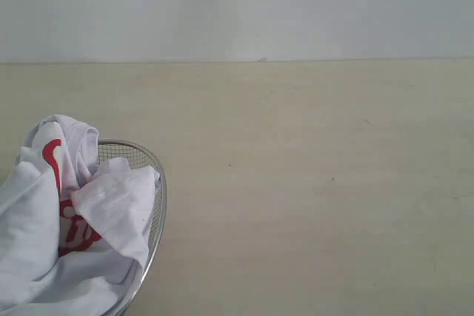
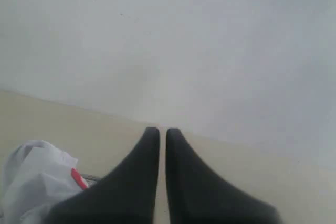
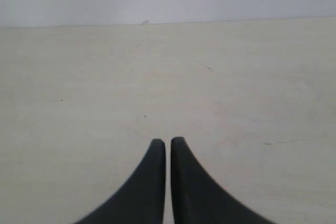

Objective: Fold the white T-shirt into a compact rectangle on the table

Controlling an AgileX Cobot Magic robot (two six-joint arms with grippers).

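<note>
Table (image 1: 311, 183) throughout; white T-shirt (image 1: 111, 205) exterior and left-wrist

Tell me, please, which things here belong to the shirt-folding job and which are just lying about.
Job in hand: white T-shirt; table; left end effector; right end effector.
Lying about: wire-mesh basket, holding the crumpled shirt; wall.

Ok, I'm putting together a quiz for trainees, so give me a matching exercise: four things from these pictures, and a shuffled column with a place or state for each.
Things:
1. T-shirt
2. basket
3. left gripper
4. table

States:
A. shut, holding nothing
B. crumpled in a heap
C. round wire mesh, cloth inside
D. flat, pale beige

Pairs: 1-B, 2-C, 3-A, 4-D
</note>
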